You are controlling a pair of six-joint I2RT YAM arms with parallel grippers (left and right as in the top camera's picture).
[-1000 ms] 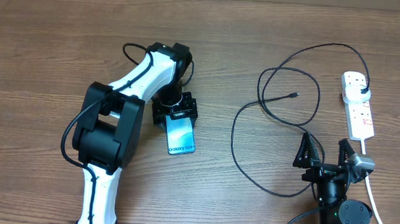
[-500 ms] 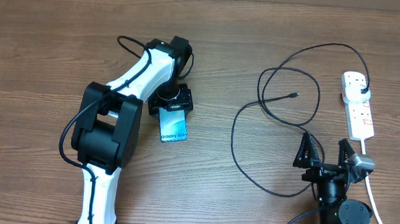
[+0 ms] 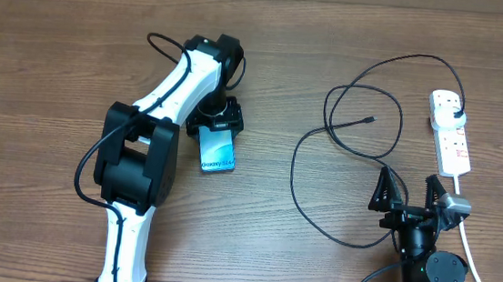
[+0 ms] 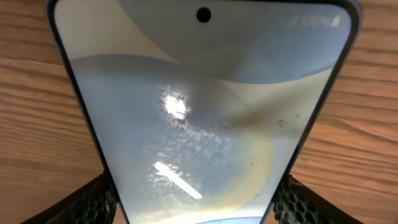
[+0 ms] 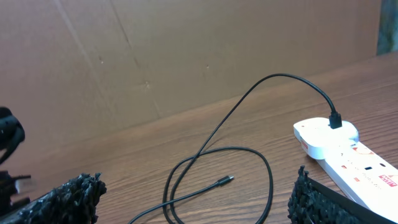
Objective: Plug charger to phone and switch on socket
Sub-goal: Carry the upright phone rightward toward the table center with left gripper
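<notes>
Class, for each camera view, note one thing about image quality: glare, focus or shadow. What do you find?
Left wrist: two bright glare patches sit on the phone screen, which fills the frame. Right wrist: the right end effector's fingers look slightly blurred in the foreground, while the charger and socket are sharp. Overhead: even light, no harsh shadows on the table.

I've moved the L gripper [image 3: 216, 134] w/ the phone [image 3: 218, 155] a bit left & farther out across the table; phone's less tilted now.
</notes>
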